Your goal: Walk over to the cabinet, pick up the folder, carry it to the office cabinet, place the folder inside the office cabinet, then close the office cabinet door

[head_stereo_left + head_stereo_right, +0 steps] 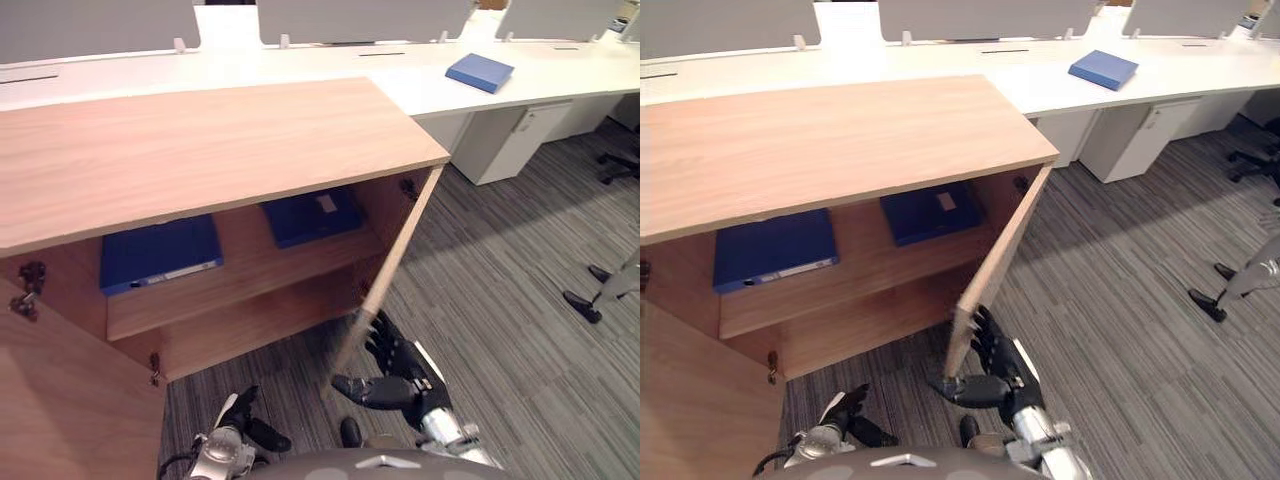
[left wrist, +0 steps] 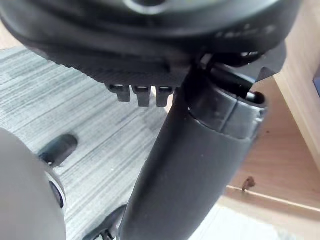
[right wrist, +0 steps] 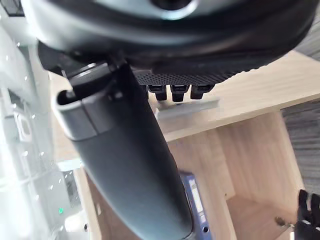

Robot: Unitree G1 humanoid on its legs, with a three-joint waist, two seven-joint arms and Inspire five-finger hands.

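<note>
Fig.: folder [image 1: 312, 215] judged already placed on office cabinet [image 1: 200, 150] shelf, 2nd folder [image 1: 160, 255] at its 9 o'clock; R hand [image 1: 395, 375], fingers straight & apart, meets open door [image 1: 972, 305] at 5 o'clock, L hand [image 1: 240, 420] relaxed, empty at 7; door-closing remains.

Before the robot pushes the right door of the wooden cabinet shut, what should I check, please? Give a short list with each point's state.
1. Folder stored: one blue folder and a second blue folder lie on the upper shelf of the light wooden cabinet: ok.
2. Both folders behind the shelf's front edge: ok, it seems.
3. Right hand open beside the right door's free edge: ok.
4. Right hand touching that door: cannot tell.
5. Left hand low, away from the swing: ok.
6. Left door wide open: not ok.
</note>
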